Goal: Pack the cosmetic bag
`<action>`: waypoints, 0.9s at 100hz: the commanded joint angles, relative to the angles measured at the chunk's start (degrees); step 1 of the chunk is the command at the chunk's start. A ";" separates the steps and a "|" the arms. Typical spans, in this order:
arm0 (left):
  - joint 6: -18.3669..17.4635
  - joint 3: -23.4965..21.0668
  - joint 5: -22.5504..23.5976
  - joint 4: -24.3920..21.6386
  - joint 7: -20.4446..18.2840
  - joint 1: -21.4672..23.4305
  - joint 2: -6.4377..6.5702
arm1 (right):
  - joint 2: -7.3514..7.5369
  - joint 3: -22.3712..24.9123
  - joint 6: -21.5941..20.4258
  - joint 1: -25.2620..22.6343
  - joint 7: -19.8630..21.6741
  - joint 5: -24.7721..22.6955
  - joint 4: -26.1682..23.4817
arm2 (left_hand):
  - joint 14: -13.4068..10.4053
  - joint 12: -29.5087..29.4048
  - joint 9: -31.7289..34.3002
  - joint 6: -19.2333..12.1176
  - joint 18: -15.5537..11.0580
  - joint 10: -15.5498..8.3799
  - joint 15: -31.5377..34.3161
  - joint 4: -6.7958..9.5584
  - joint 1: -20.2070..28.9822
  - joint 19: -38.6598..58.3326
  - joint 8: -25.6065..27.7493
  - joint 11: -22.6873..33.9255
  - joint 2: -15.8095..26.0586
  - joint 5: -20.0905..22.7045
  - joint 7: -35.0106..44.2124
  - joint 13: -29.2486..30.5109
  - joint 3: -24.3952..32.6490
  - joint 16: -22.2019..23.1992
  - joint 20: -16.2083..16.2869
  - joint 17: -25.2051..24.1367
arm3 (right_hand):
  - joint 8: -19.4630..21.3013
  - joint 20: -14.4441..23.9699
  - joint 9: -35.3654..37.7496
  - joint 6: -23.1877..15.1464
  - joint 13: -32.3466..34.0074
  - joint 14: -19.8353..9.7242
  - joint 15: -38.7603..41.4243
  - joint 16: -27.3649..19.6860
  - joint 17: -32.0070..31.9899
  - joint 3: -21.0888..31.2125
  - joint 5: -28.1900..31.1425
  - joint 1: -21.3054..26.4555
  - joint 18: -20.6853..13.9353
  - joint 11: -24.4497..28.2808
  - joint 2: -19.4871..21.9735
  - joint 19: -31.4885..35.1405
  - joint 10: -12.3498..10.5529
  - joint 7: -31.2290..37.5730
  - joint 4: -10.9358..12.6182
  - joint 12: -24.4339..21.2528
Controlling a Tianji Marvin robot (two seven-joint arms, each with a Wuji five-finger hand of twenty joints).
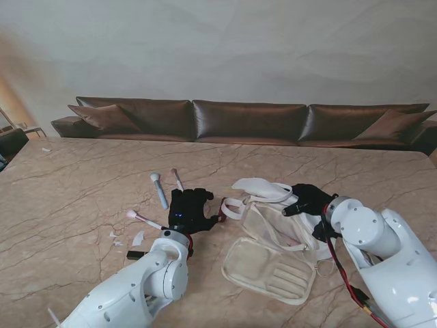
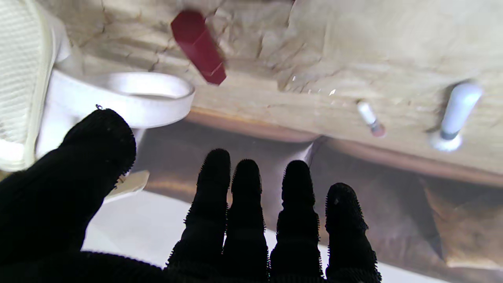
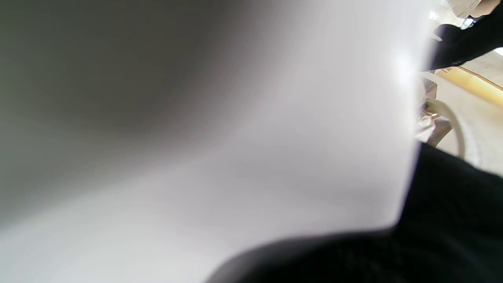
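The cosmetics bag point(image 1: 273, 256) lies open on the table point(image 1: 68, 198), toward its near edge. The left hand point(image 1: 188, 208) hovers with fingers spread, holding nothing, beside a red lipstick point(image 2: 198, 46). The right hand point(image 1: 307, 199) is at the bag's far rim; whether it grips, I cannot tell.

Pale fabric surface point(image 3: 235, 137): blurred, pressed close to the lens, fills most of the frame; grey in one corner, brightening to white toward the far side. Kind of fabric cannot be told.

Right hand point(image 3: 452, 228): black glove, out of focus, takes up one corner against the pale fabric. Whether it grips anything cannot be told.

Second black shape point(image 3: 459, 49): dark, glove-like, near the opposite corner; details unclear.

Cream strap point(image 3: 452, 122): curved loop, beside a small metal fitting point(image 3: 430, 114).

Tabletop point(image 3: 479, 118): beige strip, seen past the fabric's edge.
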 commanded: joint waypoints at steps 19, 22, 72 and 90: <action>3.16 3.16 -2.91 2.63 -4.19 -2.92 -1.45 | -0.30 -0.49 -0.36 0.76 -0.63 0.84 0.29 | 0.98 -0.73 -8.34 4.19 -2.06 2.62 -3.19 0.97 -4.02 -12.82 -4.40 -2.68 -2.07 -4.29 -8.86 -9.62 -2.57 -2.18 -2.41 -2.09 | 3.30 0.53 1.70 -11.34 5.88 -0.07 7.73 2.10 1.92 5.92 4.69 3.82 -2.38 3.38 2.47 5.50 -1.26 5.28 1.95 1.39; 3.60 3.66 -3.47 3.16 -4.59 -3.44 -1.68 | -0.35 -0.55 -0.40 0.83 -0.79 0.97 0.39 | 0.92 -0.67 -8.79 4.31 -2.16 2.62 -3.39 1.00 -4.16 -14.40 -4.45 -2.80 -1.68 -4.81 -8.93 -10.13 -3.17 -2.36 -2.03 -2.04 | 3.30 0.53 1.69 -11.28 5.88 -0.11 7.73 2.10 1.93 5.91 4.69 3.79 -2.39 3.37 2.43 5.51 -1.30 5.28 1.93 1.39; 4.83 9.34 -12.28 17.81 1.44 -10.11 -9.44 | -0.84 -1.40 -1.44 1.76 -2.45 2.84 2.00 | 1.44 0.29 -10.80 4.31 -2.63 2.40 -2.33 1.61 -5.40 -22.92 -1.08 -1.45 2.49 -8.27 -4.67 -13.06 -7.59 -1.77 7.20 -2.66 | 3.40 0.65 1.84 -11.94 5.92 -0.08 7.91 2.22 2.01 5.89 4.89 3.90 -2.28 3.33 2.52 5.67 -1.30 5.18 1.64 1.50; 8.64 11.22 -12.65 19.12 -0.01 -11.44 -10.62 | -0.86 -1.60 -1.99 1.86 -2.50 3.07 2.51 | 2.39 0.42 -9.91 4.43 -2.03 2.94 -1.71 2.45 -2.88 -22.95 0.41 -0.88 3.28 -7.29 -2.13 -12.82 -8.30 -1.47 7.83 -2.69 | 3.51 0.69 1.71 -11.99 5.89 0.03 7.98 2.24 2.08 5.86 5.08 3.97 -2.40 3.19 2.72 5.71 -1.20 5.27 1.58 1.51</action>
